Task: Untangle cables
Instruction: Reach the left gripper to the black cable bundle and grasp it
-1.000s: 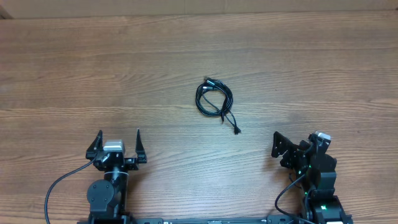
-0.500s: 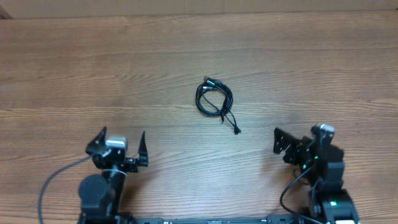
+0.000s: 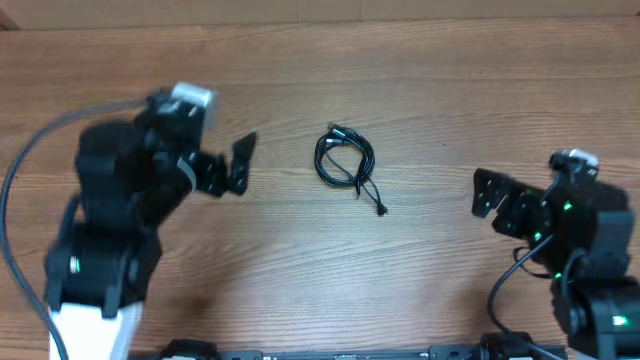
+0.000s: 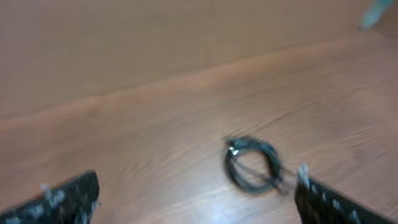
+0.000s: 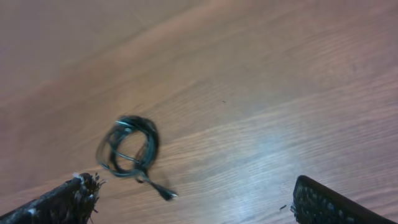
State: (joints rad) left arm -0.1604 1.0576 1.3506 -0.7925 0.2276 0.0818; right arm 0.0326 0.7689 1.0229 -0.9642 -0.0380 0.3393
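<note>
A small black cable bundle (image 3: 345,160) lies coiled on the wooden table (image 3: 450,90), with one plug end trailing toward the lower right. My left gripper (image 3: 226,162) is open and empty, raised to the left of the bundle. In the blurred left wrist view the bundle (image 4: 252,163) lies ahead, close to the right finger (image 4: 336,202). My right gripper (image 3: 497,198) is open and empty, to the right of the bundle and nearer the front. In the right wrist view the bundle (image 5: 130,146) lies ahead on the left, near the left finger (image 5: 62,200).
Bare wood surrounds the bundle on all sides. A pale strip runs along the table's far edge (image 3: 320,12). The arm bases and their black cables stand at the front edge, left (image 3: 90,280) and right (image 3: 590,310).
My left arm has swung up and away from the front edge to sit left of the bundle. My right arm has risen and shifted right. The bundle has not moved.
</note>
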